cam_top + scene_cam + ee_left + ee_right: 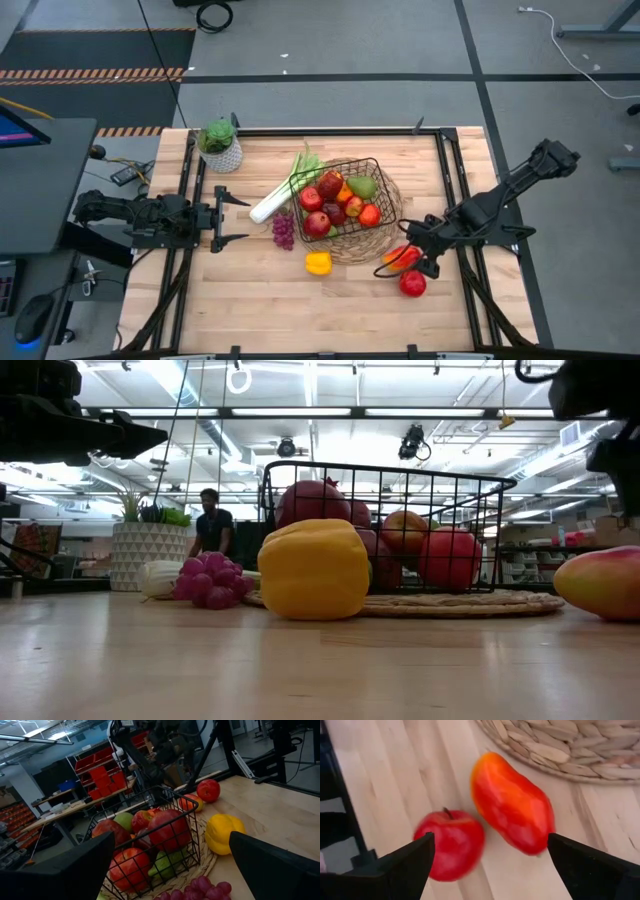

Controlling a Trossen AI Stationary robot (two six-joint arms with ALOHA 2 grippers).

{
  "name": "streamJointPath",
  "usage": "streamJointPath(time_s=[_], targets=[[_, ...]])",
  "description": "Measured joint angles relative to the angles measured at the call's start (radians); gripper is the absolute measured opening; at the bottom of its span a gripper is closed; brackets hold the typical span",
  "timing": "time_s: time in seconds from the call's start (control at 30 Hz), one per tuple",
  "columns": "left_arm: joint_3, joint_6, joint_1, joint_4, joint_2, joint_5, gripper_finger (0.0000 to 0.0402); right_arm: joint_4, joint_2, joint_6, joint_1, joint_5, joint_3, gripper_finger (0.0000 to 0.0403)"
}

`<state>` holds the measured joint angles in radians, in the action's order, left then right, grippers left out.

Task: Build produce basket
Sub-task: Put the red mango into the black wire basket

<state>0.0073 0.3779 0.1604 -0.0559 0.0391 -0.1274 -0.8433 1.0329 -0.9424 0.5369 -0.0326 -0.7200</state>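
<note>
Pale wooden plank table, dark frame along the edges, grey floor around.

Nearest the front edge, on the right: red apple loose on the planks. Just beside it, toward the basket: orange-red mango-like fruit, lying on its side, long axis slanting from the apple's side toward the wicker base; cut off at the frame edge in the low view. Right gripper above these two, fingers spread wide, holding nothing; fruit partly hidden under it from above.

Yellow pepper, loose on the planks, just in front of the wicker rim.

Mid-table: basket, dark wire mesh on a round woven base, upright, a corner turned toward the front edge. Inside: red apples, a green pear, an orange; exact count hard to tell through the mesh.

Left of the basket: purple grapes, then leek, long axis slanting from the white end near the grapes up to green leaves at the basket's far-left corner.

Left edge, level with the grapes: left gripper, fingers wide apart, empty, pointing across at the produce.

Far-left corner: leafy plant in a white patterned pot.

Beyond the table: workshop hall with strip lights, shelving with red bins, and a person standing far off, partly hidden behind the produce.
</note>
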Motion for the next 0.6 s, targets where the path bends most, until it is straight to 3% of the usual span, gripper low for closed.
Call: streamJointPath(time_s=[0.3,0.6], targets=[[0.000,0.000,0.000,0.000,0.000,0.000,0.0400,-0.006,-0.076,0.057,-0.018,0.012,0.064,0.0388],[0.000,0.000,0.000,0.000,0.000,0.000,0.0400,0.088,0.017,0.388,-0.019,-0.157,0.093,0.0389]])
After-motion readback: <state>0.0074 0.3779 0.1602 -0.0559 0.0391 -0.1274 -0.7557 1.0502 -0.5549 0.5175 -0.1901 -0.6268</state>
